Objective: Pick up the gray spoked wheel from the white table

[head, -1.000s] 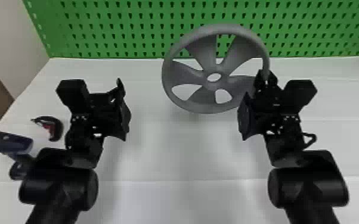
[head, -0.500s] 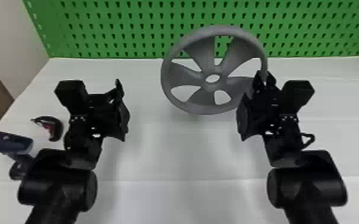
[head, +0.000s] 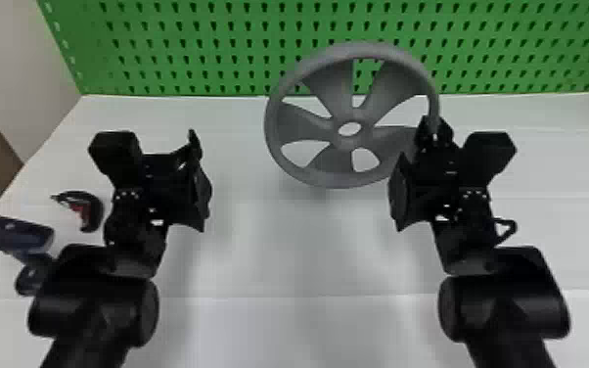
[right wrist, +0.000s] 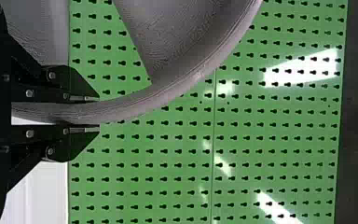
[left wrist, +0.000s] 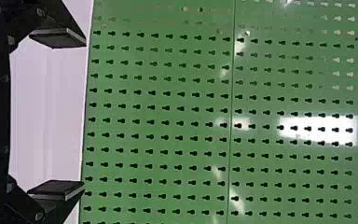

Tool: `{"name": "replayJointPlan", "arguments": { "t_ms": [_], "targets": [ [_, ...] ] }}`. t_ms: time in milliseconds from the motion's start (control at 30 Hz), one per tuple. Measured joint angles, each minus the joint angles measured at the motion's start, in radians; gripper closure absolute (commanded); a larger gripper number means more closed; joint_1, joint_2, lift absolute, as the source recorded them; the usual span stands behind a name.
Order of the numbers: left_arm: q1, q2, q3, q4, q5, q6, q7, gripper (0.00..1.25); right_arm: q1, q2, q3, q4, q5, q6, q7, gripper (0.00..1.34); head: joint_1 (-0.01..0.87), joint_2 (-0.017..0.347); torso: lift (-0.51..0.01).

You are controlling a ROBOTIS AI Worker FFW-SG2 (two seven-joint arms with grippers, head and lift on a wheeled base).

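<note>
While R grip. point(head: 434, 132) clamps wheel point(head: 363, 133) & L grip. point(head: 189, 150) gapes, pegboard point(head: 239, 58) backs white tbl point(head: 298, 254).

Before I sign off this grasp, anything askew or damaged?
Gray spoked wheel sits tilted, its rim pinched at one side by the black right gripper alone; the open black left gripper stands apart. No damage or spill visible.

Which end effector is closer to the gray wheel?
The right: right end effector grips the wheel's rim; left end effector is off to its left.
</note>
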Motion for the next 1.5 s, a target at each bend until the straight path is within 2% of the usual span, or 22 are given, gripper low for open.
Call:
{"name": "replayJointPlan", "arguments": {
  "t_ms": [767,1500],
  "targets": [
    [0.000,0.000,0.002,-0.003,0.000,-0.005,0.001,0.20,-0.005,0.000,0.001,0.000,0.001,0.008,-0.001,1.11,0.770,0.044,-0.098],
    [0.003,0.000,0.000,-0.014,-0.037,-0.014,0.005,0.20,-0.009,0.000,0.007,0.006,0.000,0.022,0.000,1.11,0.770,0.044,-0.098]
  ]
}}
